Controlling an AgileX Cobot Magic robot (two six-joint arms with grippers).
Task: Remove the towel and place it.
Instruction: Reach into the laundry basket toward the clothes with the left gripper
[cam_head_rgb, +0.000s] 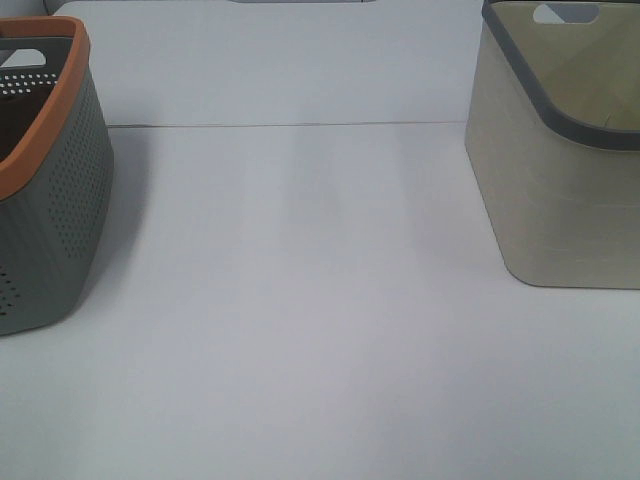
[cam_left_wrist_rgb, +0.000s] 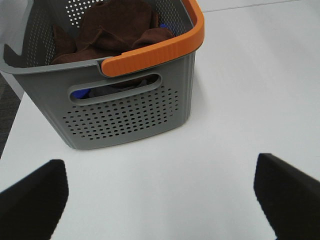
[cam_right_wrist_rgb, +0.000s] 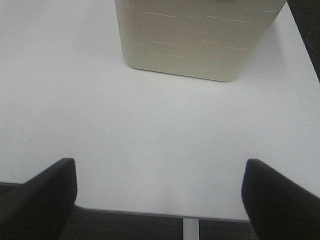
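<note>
In grey basket (cam_left_wrist_rgb: 125, 125): towel (cam_left_wrist_rgb: 117, 27) bunched, possibly atop blue cloth (cam_left_wrist_rgb: 78, 93). Left tool (cam_left_wrist_rgb: 160, 200), right tool (cam_right_wrist_rgb: 160, 200): jaws apart, empty, above bench (cam_left_wrist_rgb: 240, 100), ready for pickup.

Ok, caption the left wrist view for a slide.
Open left gripper faces the grey, orange-rimmed basket holding the crumpled reddish-brown towel.

Blue cloth (cam_left_wrist_rgb: 80, 93) largely out of sight beneath the towel (cam_left_wrist_rgb: 117, 22).

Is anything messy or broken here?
Nothing looks broken or spilled. Both the grey basket and the beige basket stand upright on the table. The only untidy thing is the brown towel, bunched up inside the grey basket over something blue.
</note>
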